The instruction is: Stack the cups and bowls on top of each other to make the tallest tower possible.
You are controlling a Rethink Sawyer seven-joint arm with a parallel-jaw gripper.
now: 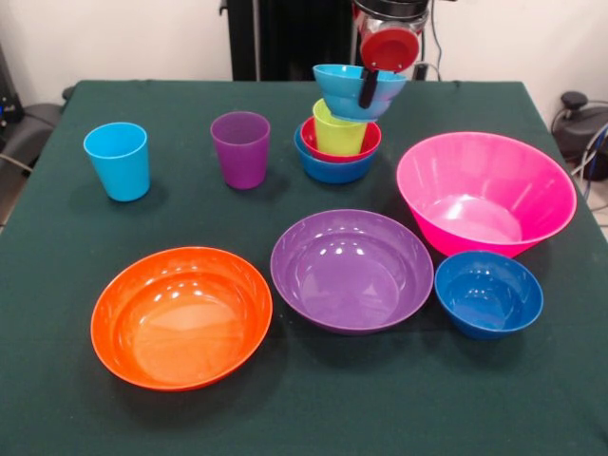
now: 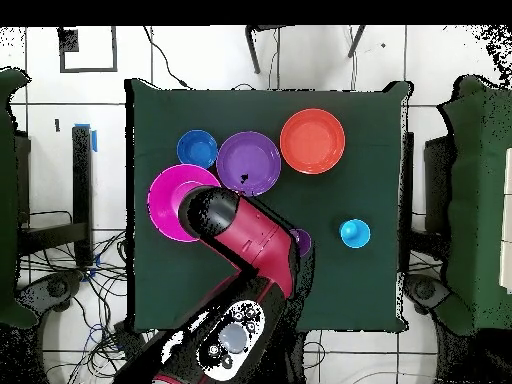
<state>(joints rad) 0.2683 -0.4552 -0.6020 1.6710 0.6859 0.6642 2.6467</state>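
Dark green cloth covers the table (image 1: 57, 380), and the pieces spread across most of it. The big deep pink bowl (image 1: 486, 193) sits toward the right edge in the front view. The wide orange bowl (image 1: 180, 316) and the wide purple bowl (image 1: 351, 270) lie side by side along the near edge, with the small dark blue bowl (image 1: 488, 294) just beside the purple one and close under the pink one. The light blue cup (image 1: 117, 160) and the purple cup (image 1: 240, 148) stand upright toward the far left, well apart from each other.

The tower (image 1: 338, 133) stands near the middle of the far edge: a blue bowl (image 1: 331, 167) at the base, a red bowl (image 1: 366, 142) in it, the lime green cup (image 1: 337, 131) in that. The cyan bowl (image 1: 356, 92) is uppermost and tilted. One dark finger (image 1: 367, 88) of the gripper (image 1: 378, 71) reaches down outside its rim, so the gripper appears closed on the bowl's wall.

The step in hand looks like seating the cyan bowl on the green cup. Next, I judge, it must be levelled and centred before release, or it may slide off.

Around the table the overhead view shows a tiled floor, cables and dark chairs.
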